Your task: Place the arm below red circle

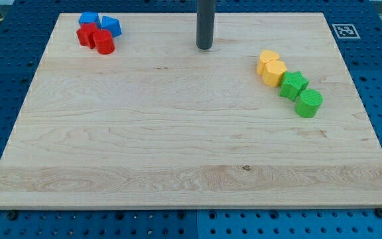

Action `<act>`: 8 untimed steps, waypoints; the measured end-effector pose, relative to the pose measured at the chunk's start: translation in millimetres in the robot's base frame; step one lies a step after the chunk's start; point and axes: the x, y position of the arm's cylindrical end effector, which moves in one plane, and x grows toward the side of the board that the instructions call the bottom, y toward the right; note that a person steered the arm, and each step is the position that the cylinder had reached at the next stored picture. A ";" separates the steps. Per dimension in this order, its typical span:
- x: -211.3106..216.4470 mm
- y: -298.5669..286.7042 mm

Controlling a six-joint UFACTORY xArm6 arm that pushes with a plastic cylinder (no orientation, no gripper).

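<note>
My tip (205,47) sat far-center on the board (178,153), well right of the red circle (103,42). No jaws on this rod. 2 green blocks (301,95) sat right.

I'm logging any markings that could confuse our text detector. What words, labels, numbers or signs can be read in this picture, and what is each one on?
No readable words, brands or numbers appear anywhere.
One sign only: a square black-and-white fiducial marker on the blue surface beside the wooden board, at the view's top right corner; it is a pattern, not text.
The coloured blocks and the rod with my tip carry no markings that can be seen.
</note>
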 end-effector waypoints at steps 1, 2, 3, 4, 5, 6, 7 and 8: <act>10.6 -1.1; 41.1 -4.4; 55.5 -12.3; 79.3 -27.4; 104.6 -64.6; 111.4 -119.0; 111.5 -164.0; 111.5 -170.7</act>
